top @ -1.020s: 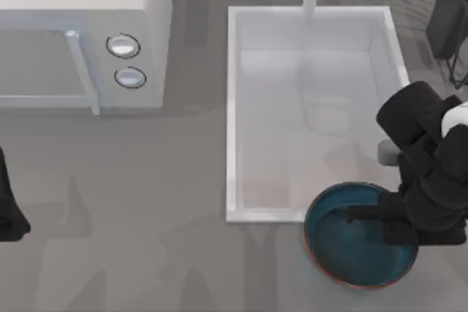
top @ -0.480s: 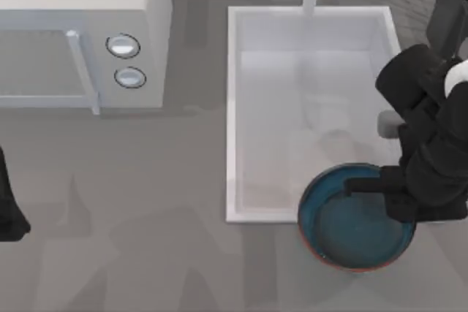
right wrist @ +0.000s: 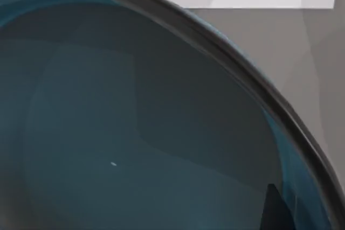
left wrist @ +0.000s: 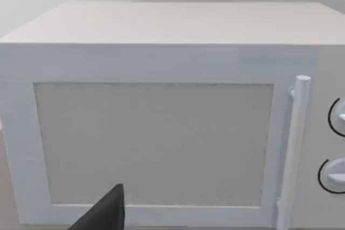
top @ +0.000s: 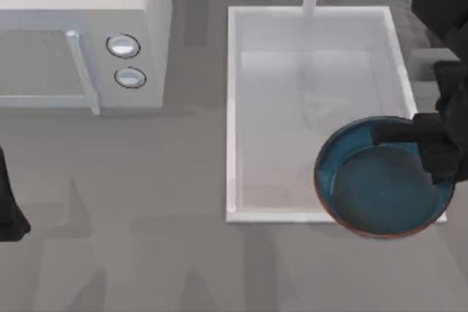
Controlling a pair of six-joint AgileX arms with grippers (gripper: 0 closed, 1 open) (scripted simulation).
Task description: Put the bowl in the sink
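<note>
Right gripper [top: 409, 137] clamped on bowl [top: 384, 180], raised over sink [top: 232, 107] corner; still to carry inward, lower, release.

My right arm reaches in from the right edge, its forearm running from far to near, and its end effector [top: 420, 144] points left with the fingers closed on a held rim, as far as I can judge. My left arm sits parked at the near left edge, low and idle.
</note>
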